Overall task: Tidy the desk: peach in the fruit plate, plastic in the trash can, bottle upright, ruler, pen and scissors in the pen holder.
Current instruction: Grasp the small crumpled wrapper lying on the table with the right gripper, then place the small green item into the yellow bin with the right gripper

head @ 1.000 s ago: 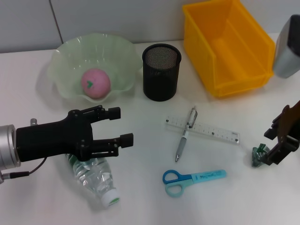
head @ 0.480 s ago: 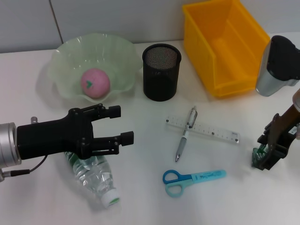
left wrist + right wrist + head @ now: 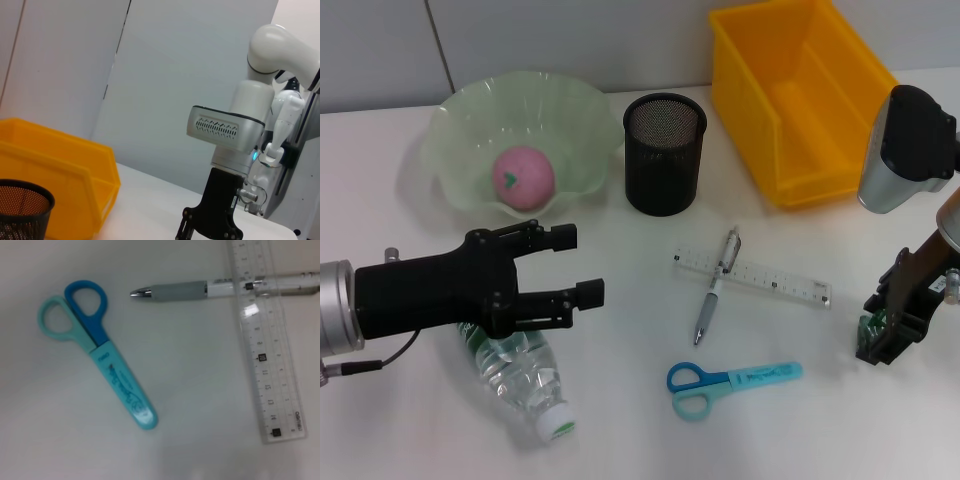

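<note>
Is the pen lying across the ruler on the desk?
Yes, the pen lies across the ruler, crossing under it near one of its ends, as the head view shows.

Black mesh pen holder [image 3: 664,153], glossy yellow plastic bin [image 3: 803,97], clear ruler [image 3: 751,277].

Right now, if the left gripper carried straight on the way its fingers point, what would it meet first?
The left gripper, fingers open above the lying bottle, points across the desk toward the pen crossing the ruler; it would pass well above both, and probably meet the right arm first.
</note>
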